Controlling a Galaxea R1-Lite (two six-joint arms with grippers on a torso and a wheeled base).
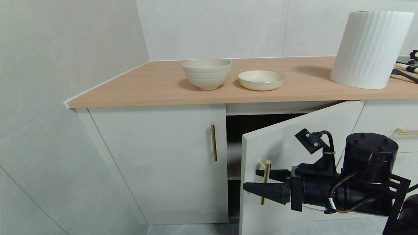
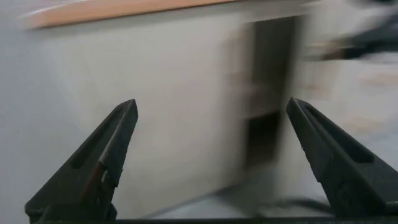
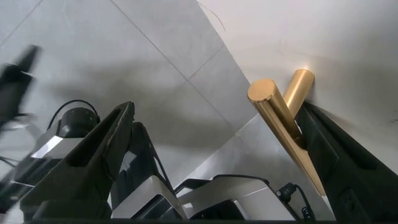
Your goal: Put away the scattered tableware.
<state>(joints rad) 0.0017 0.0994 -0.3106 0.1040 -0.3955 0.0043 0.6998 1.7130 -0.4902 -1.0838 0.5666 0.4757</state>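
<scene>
Head view: a pale ribbed bowl (image 1: 207, 73) and a cream shallow dish (image 1: 261, 80) sit side by side on the wooden countertop (image 1: 147, 88), close together but not touching, both upright and empty. A tall white ribbed container (image 1: 370, 49) stands well to their right. A few dark and light utensils (image 1: 406, 67) lie at the far right edge, too cropped to identify.

Below the counter, the left-hand door (image 1: 156, 163) is closed and its handle (image 1: 213, 142) is vertical. The right-hand door (image 1: 294, 140) is swung partly open, with the dark cabinet interior (image 1: 236, 130) visible in the gap.

The right gripper (image 1: 252, 179) is level with that door's brass bar handle (image 1: 266, 181). One finger lies on each side of the bar, and the fingers are spread.

Right wrist view: the right gripper (image 3: 214, 118) is wide open. The brass bar handle (image 3: 283, 118) lies right beside one finger, and whether they touch cannot be told. The fingers are not clamped on the bar.

Left wrist view: the left gripper (image 2: 211, 106) is wide open with nothing between its fingers. It faces the cabinet front and the dark opening, both blurred.
</scene>
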